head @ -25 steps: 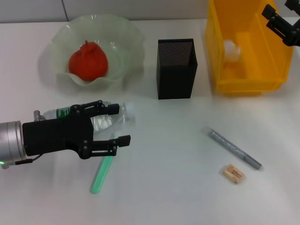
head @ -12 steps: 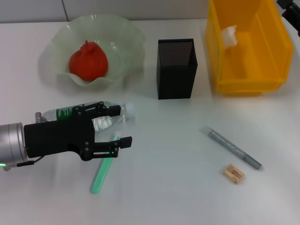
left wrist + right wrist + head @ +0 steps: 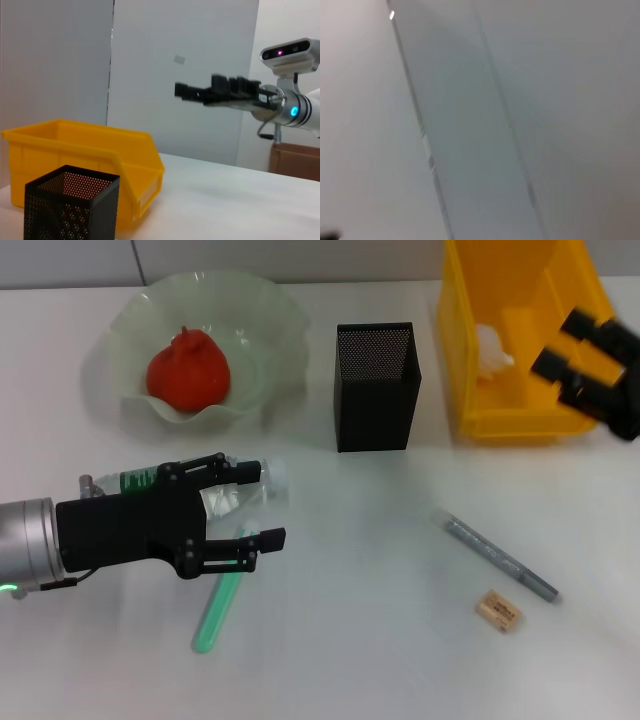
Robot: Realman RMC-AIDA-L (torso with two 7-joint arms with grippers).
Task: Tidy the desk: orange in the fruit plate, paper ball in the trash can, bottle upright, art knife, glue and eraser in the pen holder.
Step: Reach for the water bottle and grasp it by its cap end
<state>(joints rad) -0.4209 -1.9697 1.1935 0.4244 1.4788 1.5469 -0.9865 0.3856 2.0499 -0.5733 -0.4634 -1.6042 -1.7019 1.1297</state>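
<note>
The orange lies in the fruit plate at the back left. The bottle lies on its side, cap pointing right. My left gripper is open above it, one finger over the bottle, the other near a green stick. The paper ball sits inside the trash can. My right gripper hangs open and empty over the can's right side, also seen as right gripper. The pen holder stands mid-table. A grey pen-shaped tool and the eraser lie at the front right.
From the left wrist, the pen holder stands in front of the trash can. The right wrist view shows only a blurred pale surface. Which of the green stick and the grey tool is glue or art knife I cannot tell.
My right gripper has swung from the top right corner down over the trash can's right side. The paper ball shifted inside the can. The left gripper has barely moved.
</note>
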